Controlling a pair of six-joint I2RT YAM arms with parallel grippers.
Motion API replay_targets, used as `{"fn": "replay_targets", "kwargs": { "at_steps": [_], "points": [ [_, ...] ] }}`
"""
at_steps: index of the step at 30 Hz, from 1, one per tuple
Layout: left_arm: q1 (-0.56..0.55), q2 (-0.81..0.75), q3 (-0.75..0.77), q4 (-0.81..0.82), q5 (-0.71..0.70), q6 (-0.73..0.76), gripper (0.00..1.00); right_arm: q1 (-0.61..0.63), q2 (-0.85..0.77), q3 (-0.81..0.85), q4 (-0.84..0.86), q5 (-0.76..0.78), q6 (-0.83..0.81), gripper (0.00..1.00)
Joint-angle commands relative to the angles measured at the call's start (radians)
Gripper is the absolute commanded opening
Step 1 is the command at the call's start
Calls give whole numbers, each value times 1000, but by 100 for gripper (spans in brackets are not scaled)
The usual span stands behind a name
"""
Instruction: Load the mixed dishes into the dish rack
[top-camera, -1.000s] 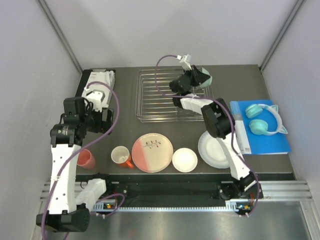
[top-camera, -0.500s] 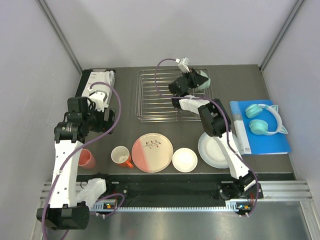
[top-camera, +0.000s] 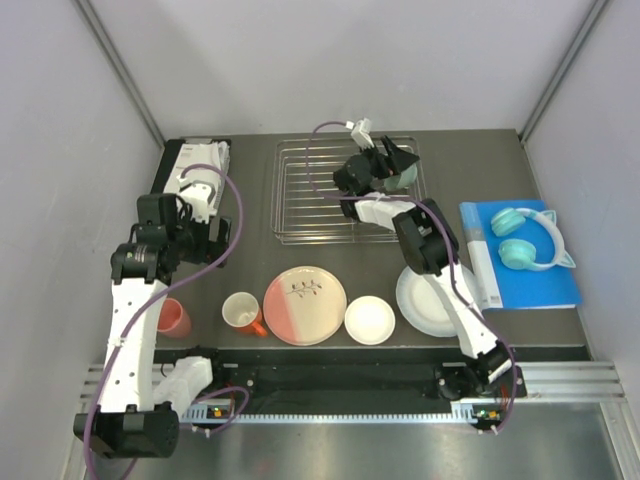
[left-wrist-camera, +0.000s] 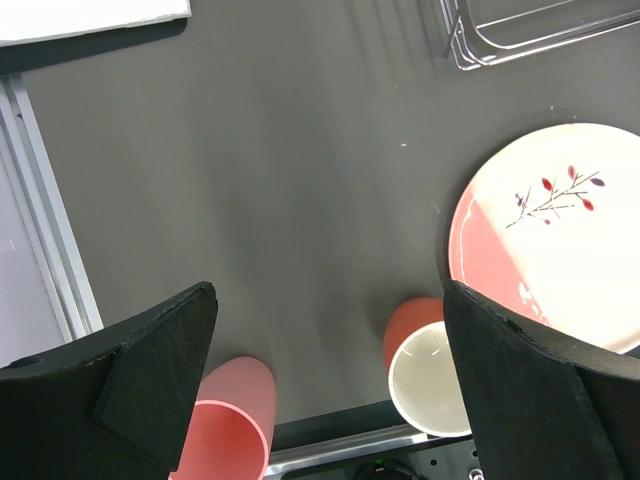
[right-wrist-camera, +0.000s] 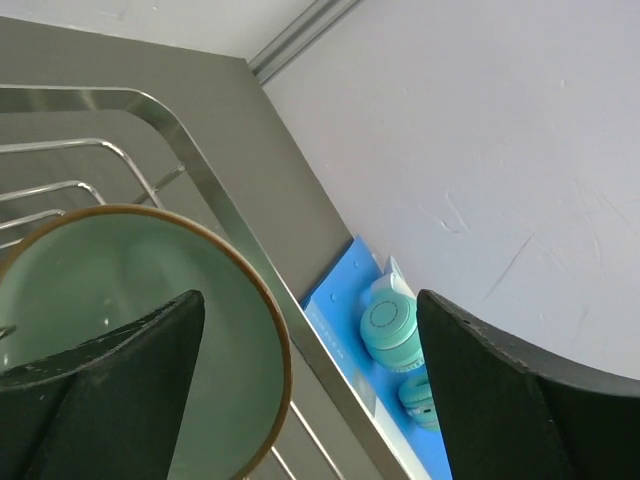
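step: mint green bowl (right-wrist-camera: 130, 300) set in dish rack (top-camera: 300, 200), rack's 2 o'clock corner | right hand (right-wrist-camera: 310, 330): spread astride the rim | left hand (left-wrist-camera: 328, 300): spread, empty | advice: withdraw straight up, clearing rim and wires, so the bowl stays put

No writing in sight
Nothing legible on any surface; the pink-and-cream plate (left-wrist-camera: 545, 250) carries only a painted twig sprig, not lettering.

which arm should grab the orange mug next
Left: the left tool hangs open over bare table behind the orange mug; the right tool is away at the dish rack by the mint bowl.
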Motion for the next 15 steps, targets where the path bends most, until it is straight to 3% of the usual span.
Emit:
{"fn": "replay_targets", "kwargs": {
  "at_steps": [1,6,10,14,15],
  "points": [
    [3,-23,-5,34,-6,-4,99,48,-117,10,29,75,-3,88],
    [3,-33,5,26,-7,-6,99,94,-246,-52,30,84,-43,95],
    [3,-37,30,18,-9,-15,99,143,-448,-116,43,106,-84,98],
    [1,-40,56,-2,-3,-27,99,227,-642,-245,273,169,-298,100],
    [3,-42,62,-8,-1,-27,99,240,-675,-316,472,243,-454,100]
  ]
}}
